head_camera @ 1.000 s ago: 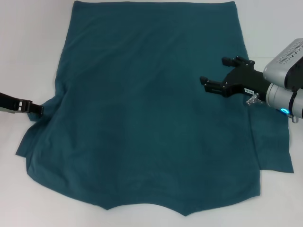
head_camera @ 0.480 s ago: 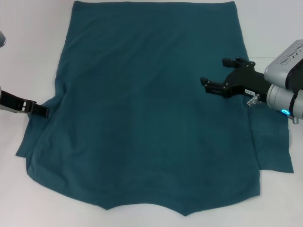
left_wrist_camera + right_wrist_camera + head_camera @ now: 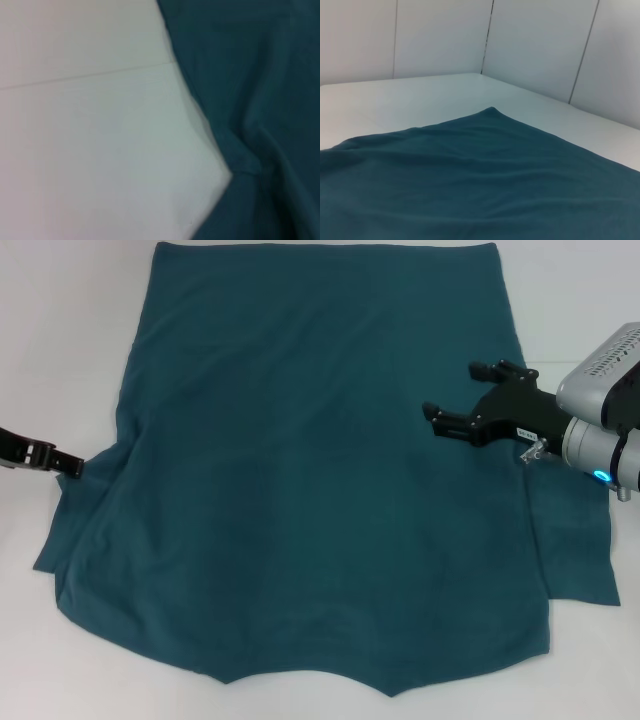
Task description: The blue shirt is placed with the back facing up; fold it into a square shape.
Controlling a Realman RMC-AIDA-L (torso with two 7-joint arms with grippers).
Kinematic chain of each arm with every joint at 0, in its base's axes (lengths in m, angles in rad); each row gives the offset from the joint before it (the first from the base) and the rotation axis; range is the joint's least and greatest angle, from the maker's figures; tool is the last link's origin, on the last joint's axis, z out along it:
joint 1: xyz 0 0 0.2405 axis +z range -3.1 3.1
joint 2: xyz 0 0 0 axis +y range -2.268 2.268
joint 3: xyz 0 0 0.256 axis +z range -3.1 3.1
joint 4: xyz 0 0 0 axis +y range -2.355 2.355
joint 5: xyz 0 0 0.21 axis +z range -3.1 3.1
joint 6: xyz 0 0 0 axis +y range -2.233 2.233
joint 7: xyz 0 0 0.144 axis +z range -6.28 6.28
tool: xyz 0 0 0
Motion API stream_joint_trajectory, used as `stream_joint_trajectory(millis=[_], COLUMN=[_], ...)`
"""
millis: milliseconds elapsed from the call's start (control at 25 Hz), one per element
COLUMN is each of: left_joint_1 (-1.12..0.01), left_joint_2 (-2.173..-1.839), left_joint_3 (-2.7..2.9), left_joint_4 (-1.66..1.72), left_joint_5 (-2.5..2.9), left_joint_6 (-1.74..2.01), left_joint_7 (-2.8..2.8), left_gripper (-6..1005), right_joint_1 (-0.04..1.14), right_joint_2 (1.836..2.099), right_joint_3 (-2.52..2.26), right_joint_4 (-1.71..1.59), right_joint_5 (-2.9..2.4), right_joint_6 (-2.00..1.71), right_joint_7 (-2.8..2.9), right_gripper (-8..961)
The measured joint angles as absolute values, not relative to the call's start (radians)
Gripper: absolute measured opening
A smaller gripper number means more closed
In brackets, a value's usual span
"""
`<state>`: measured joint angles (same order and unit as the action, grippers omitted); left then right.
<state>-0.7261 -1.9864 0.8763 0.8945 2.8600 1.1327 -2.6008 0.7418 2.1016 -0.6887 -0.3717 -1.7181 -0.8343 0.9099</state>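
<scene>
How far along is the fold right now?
Barely begun. The blue shirt lies spread flat, back up, with no fold made. The left gripper sits at the shirt's left sleeve edge; the open right gripper hovers over its right side, holding nothing. Every fold is left.

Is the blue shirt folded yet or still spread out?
Spread out: the blue shirt lies flat on the table, both sleeves showing, no fold made.
</scene>
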Motion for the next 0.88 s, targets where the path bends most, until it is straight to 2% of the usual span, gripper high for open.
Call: stream_joint_trajectory(millis=[880], left_joint_1=[-0.713], left_joint_2=[-1.985], left_joint_3=[0.867], left_joint_4=[0.787], left_joint_5=[2.861], left_joint_6=[1.002], left_joint_7=[-2.576], left_gripper=[928], right_joint_1=[0.749], right_joint_2=[2.102], right_joint_3=[-0.689], right_joint_4=[-0.358], right_joint_5=[-1.718], right_joint_6=[-0.828], right_joint_7=[0.908], right_gripper=[907])
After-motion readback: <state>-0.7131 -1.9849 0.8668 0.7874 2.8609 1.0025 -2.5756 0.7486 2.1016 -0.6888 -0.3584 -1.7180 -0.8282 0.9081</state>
